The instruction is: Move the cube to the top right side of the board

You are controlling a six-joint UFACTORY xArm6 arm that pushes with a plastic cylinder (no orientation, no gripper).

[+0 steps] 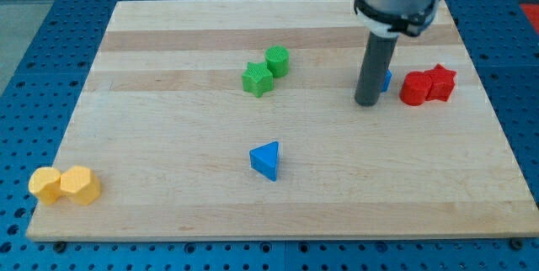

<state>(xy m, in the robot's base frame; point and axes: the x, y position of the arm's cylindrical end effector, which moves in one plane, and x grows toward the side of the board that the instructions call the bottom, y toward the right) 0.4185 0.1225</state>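
A blue cube (386, 80) lies at the view's right, mostly hidden behind the dark rod; only its right edge shows. My tip (365, 102) rests on the board right at the cube's left side, in front of it. Just to the right of the cube sit a red cylinder-like block (414, 88) and a red star block (441, 82), touching each other.
A green star (257, 79) and a green cylinder (277, 60) touch near the board's middle top. A blue triangle (266, 160) lies at the middle bottom. Two yellow blocks (45, 184) (80, 185) sit at the bottom left corner. The board's right edge (497, 119) is near the red blocks.
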